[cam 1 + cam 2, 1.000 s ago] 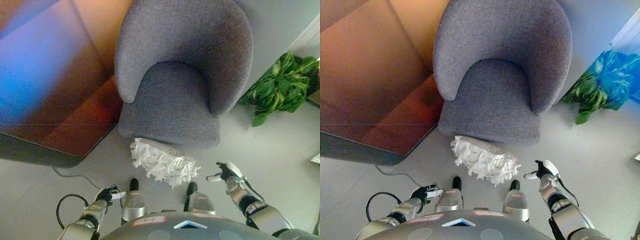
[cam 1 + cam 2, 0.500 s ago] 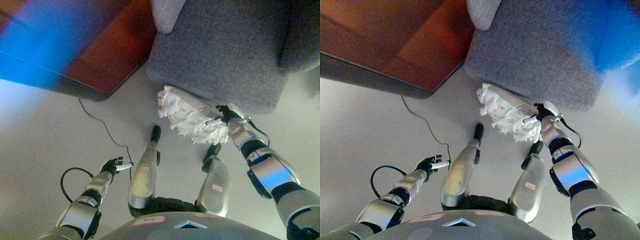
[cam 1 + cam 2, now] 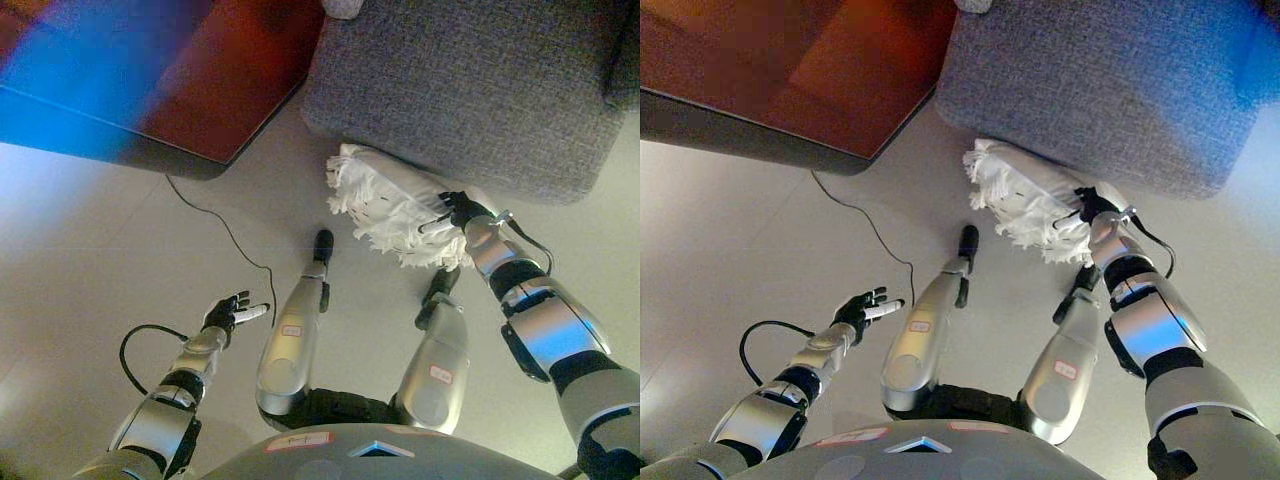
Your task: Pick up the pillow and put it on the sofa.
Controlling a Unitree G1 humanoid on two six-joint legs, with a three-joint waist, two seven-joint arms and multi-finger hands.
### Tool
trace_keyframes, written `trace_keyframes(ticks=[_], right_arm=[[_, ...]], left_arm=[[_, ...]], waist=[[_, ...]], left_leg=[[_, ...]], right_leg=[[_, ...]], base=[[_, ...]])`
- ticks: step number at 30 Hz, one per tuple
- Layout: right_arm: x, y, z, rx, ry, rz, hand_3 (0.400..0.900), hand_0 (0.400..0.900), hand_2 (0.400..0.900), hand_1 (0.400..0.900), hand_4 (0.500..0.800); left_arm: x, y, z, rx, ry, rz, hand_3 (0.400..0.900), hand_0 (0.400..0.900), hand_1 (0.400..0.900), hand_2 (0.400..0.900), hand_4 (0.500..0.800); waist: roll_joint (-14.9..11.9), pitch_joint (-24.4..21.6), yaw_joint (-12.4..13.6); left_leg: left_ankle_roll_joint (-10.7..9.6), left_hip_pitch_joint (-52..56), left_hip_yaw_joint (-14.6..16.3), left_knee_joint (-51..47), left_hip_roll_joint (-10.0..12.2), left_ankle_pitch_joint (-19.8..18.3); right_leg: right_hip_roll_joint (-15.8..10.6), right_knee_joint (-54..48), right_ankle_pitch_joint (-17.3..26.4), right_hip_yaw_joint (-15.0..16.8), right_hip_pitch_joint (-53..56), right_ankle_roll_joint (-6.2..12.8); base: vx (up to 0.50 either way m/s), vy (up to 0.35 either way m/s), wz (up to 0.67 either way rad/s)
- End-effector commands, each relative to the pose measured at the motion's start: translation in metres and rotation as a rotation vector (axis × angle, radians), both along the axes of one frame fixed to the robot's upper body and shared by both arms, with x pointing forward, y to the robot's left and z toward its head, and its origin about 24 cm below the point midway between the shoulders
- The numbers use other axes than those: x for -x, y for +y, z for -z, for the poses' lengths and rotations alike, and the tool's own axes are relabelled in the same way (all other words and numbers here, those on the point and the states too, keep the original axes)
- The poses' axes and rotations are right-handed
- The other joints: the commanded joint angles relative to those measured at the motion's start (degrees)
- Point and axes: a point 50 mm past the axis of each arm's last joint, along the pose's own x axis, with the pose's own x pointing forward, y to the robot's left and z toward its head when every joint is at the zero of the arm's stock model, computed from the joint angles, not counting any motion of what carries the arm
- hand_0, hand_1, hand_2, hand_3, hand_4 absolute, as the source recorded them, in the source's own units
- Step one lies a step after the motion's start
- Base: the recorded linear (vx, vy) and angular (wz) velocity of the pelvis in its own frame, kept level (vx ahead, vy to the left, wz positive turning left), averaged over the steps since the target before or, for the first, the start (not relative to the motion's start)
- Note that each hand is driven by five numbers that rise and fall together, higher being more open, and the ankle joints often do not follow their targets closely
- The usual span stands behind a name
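Observation:
A white fringed pillow [image 3: 385, 200] lies on the pale floor against the front of the grey sofa [image 3: 470, 90]. My right hand [image 3: 462, 212] rests against the pillow's right end, one straight finger lying on the fringe; some of its fingers are partly lost in the fringe. It also shows in the right eye view [image 3: 1092, 205]. My left hand [image 3: 228, 312] hovers open and empty over the bare floor at the lower left, well away from the pillow.
A dark red-brown low table [image 3: 230, 80] stands at the upper left, its edge close to the sofa's left corner. A thin black cord [image 3: 225, 235] runs from under it across the floor.
The camera has tilted down a little more. My right hand has moved down and across from beside the pillow to its right end. My left hand has moved across at about the same height with its fingers spread.

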Motion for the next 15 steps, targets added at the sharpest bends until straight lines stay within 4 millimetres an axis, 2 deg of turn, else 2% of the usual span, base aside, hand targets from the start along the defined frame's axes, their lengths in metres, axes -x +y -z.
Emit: trace_keyframes(ticks=[1,7,15], right_arm=[[-0.02,-0.019,-0.051,0.11,-0.136,0.008,0.9,0.9,0.9,0.9,0.8],[-0.03,-0.024,-0.08,0.194,-0.22,0.045,0.9,0.9,0.9,0.9,0.8],[-0.04,-0.022,-0.105,0.256,-0.195,0.033,0.9,0.9,0.9,0.9,0.8]], left_arm=[[0.025,0.029,0.004,-0.059,0.054,-0.049,0.9,0.9,0.9,0.9,0.8],[0.027,0.021,0.007,-0.03,0.046,-0.043,0.9,0.9,0.9,0.9,0.8],[0.025,0.004,0.009,0.02,0.028,-0.043,0.9,0.9,0.9,0.9,0.8]], waist=[[1.6,0.9,0.2],[2.9,1.6,0.0],[5.7,1.7,0.1]], left_leg=[[-1.1,-2.1,-2.1,7.1,2.7,-6.0],[-0.8,-3.7,-2.1,7.3,1.9,-5.7],[-0.6,-6.7,-1.9,8.2,0.3,-5.7]], right_leg=[[-3.5,-4.7,5.2,3.4,-1.1,3.14],[-3.6,-5.0,6.0,4.4,-3.1,3.24],[-4.7,-4.6,6.8,6.1,-6.6,3.0]], base=[[-0.07,0.018,0.0],[-0.05,0.072,-0.03],[-0.02,0.124,0.05]])
